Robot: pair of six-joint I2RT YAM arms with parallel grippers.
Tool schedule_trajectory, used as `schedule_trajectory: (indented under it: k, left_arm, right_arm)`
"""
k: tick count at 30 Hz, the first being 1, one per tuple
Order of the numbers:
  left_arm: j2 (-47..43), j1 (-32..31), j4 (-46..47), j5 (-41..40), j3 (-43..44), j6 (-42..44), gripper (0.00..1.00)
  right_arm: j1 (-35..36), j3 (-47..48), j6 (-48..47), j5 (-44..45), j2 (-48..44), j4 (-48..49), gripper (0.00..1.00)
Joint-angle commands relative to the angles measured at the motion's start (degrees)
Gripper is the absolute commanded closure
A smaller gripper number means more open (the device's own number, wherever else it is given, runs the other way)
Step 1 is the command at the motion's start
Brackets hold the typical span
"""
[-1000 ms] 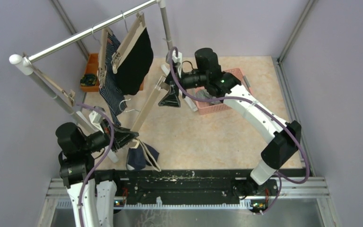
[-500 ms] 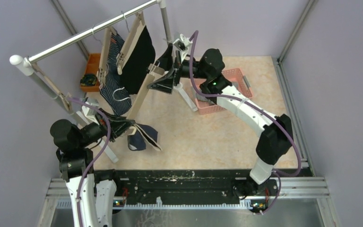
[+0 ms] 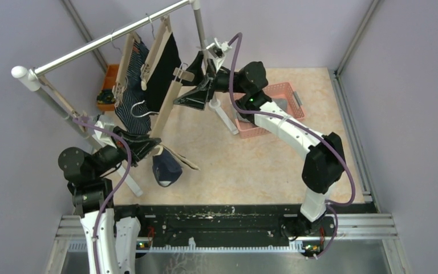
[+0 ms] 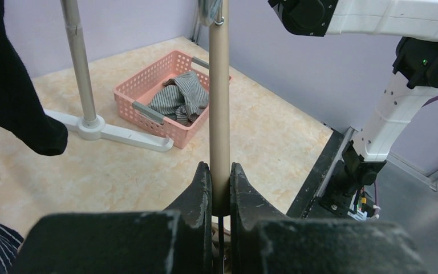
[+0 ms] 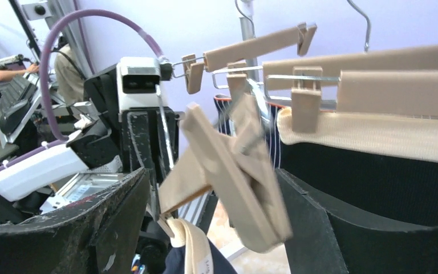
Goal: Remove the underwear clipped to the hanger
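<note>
Dangling navy underwear (image 3: 166, 170) beside left pincer (image 3: 150, 149), on hanger (image 3: 167, 107)

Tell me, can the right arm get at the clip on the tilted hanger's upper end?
Probably yes: the right gripper has its fingers open on either side of the clip, with nothing between, while the left gripper clamps the hanger at its lower end.
</note>
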Motion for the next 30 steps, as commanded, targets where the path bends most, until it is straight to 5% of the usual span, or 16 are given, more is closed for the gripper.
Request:
schedule_trajectory:
  k: [1, 9, 14, 26, 30]
  left_arm:
    - [0.7, 0.2, 4.4, -1.0, -0.3, -0.4, 1.00]
    - [0.7, 0.2, 9.6, -2.5, -2.2, -2.9, 1.00]
    - [0.8, 0.2, 13.7, -2.8, -3.6, -5.3, 1.00]
    - [1.4, 0.2, 14.6, -3.6, -4.8, -5.6, 1.00]
    - [1.6, 0.1, 16.3, -4.3, -5.0, -6.5, 0.89]
  right_arm:
    - [1.3, 4.7, 3.6, -1.6, 1.3, 6.8, 0.23]
    - [3.1, 5.6, 1.9, -1.7, 2.1, 4.9, 0.55]
    - [3.3, 7.2, 2.1, -1.7, 2.9, 4.0, 0.99]
    - [3.6, 7.2, 1.8, -0.6, 2.9, 4.8, 1.00]
    - [3.6, 7.0, 1.9, -0.1, 3.0, 5.5, 1.00]
